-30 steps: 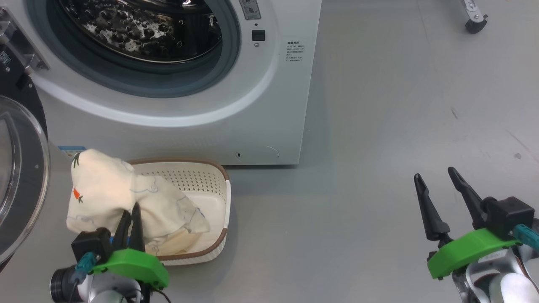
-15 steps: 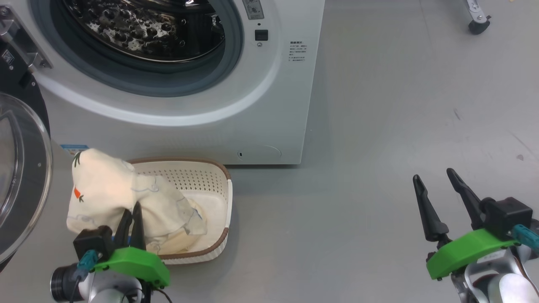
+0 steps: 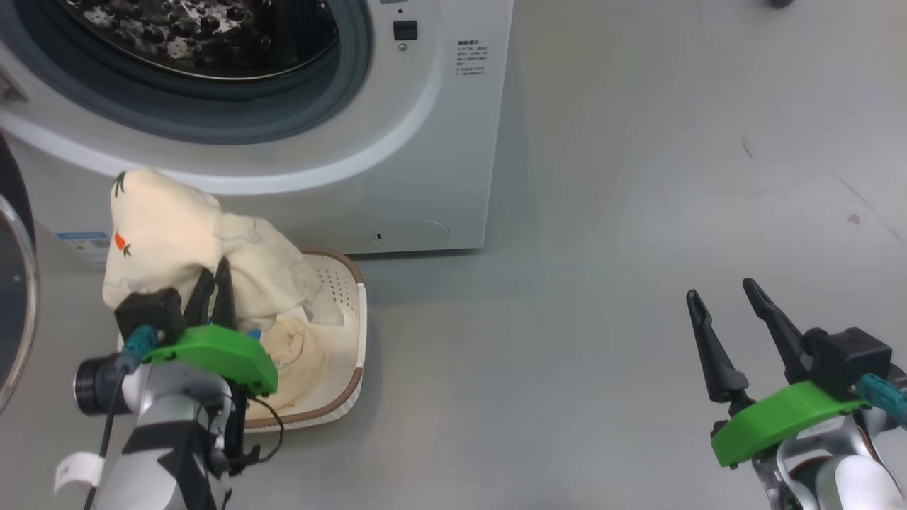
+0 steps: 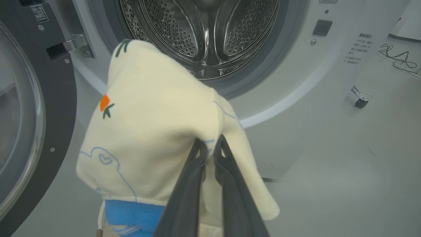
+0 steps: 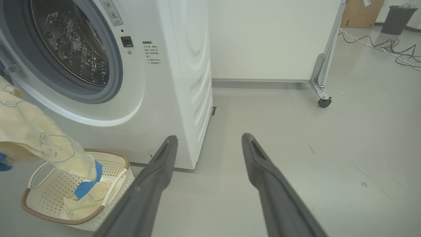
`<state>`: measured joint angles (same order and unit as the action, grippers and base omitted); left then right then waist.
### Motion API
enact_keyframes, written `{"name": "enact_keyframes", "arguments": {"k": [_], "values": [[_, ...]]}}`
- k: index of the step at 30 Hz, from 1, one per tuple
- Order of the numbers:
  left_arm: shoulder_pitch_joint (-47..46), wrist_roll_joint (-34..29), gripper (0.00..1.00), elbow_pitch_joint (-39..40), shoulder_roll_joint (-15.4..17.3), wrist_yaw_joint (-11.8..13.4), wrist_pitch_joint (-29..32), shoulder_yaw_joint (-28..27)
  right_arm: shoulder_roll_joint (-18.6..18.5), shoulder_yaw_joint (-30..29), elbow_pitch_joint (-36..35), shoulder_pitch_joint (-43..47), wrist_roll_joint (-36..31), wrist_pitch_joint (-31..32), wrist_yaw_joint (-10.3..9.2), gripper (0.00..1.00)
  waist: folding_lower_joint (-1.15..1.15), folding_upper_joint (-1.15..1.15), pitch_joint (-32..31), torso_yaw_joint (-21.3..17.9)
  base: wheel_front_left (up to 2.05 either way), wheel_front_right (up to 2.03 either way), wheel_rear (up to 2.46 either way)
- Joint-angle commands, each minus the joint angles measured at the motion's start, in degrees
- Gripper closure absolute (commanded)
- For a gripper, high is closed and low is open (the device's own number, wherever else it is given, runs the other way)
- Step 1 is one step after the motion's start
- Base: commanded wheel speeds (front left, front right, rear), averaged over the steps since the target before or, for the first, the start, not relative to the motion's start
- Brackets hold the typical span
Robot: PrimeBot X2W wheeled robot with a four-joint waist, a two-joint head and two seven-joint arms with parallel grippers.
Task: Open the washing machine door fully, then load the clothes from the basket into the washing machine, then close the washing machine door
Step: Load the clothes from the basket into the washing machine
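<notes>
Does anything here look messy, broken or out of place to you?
Nothing looks broken or spilled. The one untidy thing: the cream garment pinched in the left hand is only partly lifted, its lower end hanging down into the basket in front of the washing machine.

My left gripper (image 3: pixel 215 269) and right gripper (image 3: pixel 720 289) each have two long dark tapered fingers (image 3: pixel 717 354), a bright green plate (image 3: pixel 786 418), a black box (image 3: pixel 854 358) and a teal plug (image 3: pixel 879 391). My silver left wrist (image 3: pixel 170 386) bears a black cable (image 3: pixel 280 433) and white tag (image 3: pixel 71 471).
</notes>
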<state>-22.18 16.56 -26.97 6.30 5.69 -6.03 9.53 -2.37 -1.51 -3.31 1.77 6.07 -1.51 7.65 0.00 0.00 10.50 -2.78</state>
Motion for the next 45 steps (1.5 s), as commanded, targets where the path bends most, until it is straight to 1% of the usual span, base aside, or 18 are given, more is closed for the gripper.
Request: {"name": "enact_keyframes", "arguments": {"k": [1, 4, 10, 14, 19, 25, 29, 33, 37, 38, 41, 44, 45], "values": [[-3.83, -0.25, 1.00, 1.03, 1.55, 0.28, -0.29, -2.09, -0.52, 1.16, -1.75, -2.55, 0.43, -0.78, -0.16, 0.00, 0.00, 0.00, 1.35, -1.31, 0.00, 0.00, 0.00], [-8.37, 0.09, 1.00, -2.28, 1.98, -0.21, 0.05, -2.30, -0.52, 1.66, -1.29, -3.49, 1.12, -1.41, -0.16, 0.00, 0.00, 0.00, 3.04, -3.01, 0.00, 0.00, 0.00], [-18.20, 0.50, 1.00, -9.54, 4.71, -1.89, 1.22, -2.96, -0.52, 3.95, 0.68, -5.23, 2.57, -2.95, -0.16, 0.00, 0.00, 0.00, 6.64, -6.94, 0.00, 0.00, 0.00], [-25.19, 0.85, 1.00, -14.43, 7.58, -3.21, 4.18, -3.43, -0.51, 5.60, 2.21, -6.30, 3.86, -4.28, -0.16, 0.00, 0.00, 0.00, 9.31, -9.59, 0.00, 0.00, 0.00], [-33.32, 0.29, 1.00, -18.83, 12.78, -4.92, 7.88, -3.54, -0.51, 7.59, 4.15, -7.78, 5.52, -6.12, -0.16, 0.00, 0.00, 0.00, 12.86, -13.17, 0.00, 0.00, 0.00], [-41.38, -0.18, 1.00, -21.58, 17.51, -6.50, 10.80, -3.48, -0.51, 9.11, 6.50, -9.26, 7.42, -8.47, -0.16, 0.00, 0.00, 0.00, 16.79, -16.40, 0.00, 0.00, 0.00], [-45.88, -0.59, 1.00, -22.25, 20.12, -6.66, 10.81, -3.61, -0.51, 10.66, 7.77, -10.24, 8.40, -9.60, -0.16, 0.00, 0.00, 0.00, 19.11, -18.36, 0.00, 0.00, 0.00], [-49.92, -1.82, 1.00, -22.06, 23.09, -6.19, 8.27, -3.55, -0.51, 11.82, 8.67, -11.11, 9.56, -10.54, -0.16, 0.00, 0.00, 0.00, 21.20, -20.10, 0.00, 0.00, 0.00], [-53.23, -3.68, 1.00, -21.06, 25.55, -4.17, 1.18, -3.63, -0.51, 12.54, 9.69, -11.57, 10.44, -11.34, -0.16, 0.00, 0.00, 0.00, 22.77, -21.22, 0.00, 0.00, 0.00], [-53.75, -3.81, 1.00, -20.85, 25.89, -3.39, -1.40, -4.03, -0.51, 12.74, 9.97, -11.64, 10.66, -11.53, -0.16, 0.00, 0.00, 0.00, 22.98, -21.40, 0.00, 0.00, 0.00], [-54.29, -4.04, 1.00, -21.79, 26.63, -2.72, -5.75, -4.39, -0.51, 13.15, 10.86, -11.44, 11.08, -11.95, -0.16, 0.00, 0.00, 0.00, 22.96, -21.65, 0.00, 0.00, 0.00], [-54.23, -3.50, 1.00, -24.20, 27.09, -2.48, -6.85, -4.97, -0.51, 13.73, 11.34, -11.49, 11.16, -12.22, -0.16, 0.00, 0.00, 0.00, 23.12, -21.94, 0.00, 0.00, 0.00], [-54.02, -3.33, 0.67, -25.20, 27.10, -2.31, -6.98, -5.10, -0.51, 13.76, 11.45, -11.51, 11.21, -12.29, -0.16, 0.00, 0.00, 0.00, 23.12, -21.89, 0.00, 0.00, 0.00]]}}
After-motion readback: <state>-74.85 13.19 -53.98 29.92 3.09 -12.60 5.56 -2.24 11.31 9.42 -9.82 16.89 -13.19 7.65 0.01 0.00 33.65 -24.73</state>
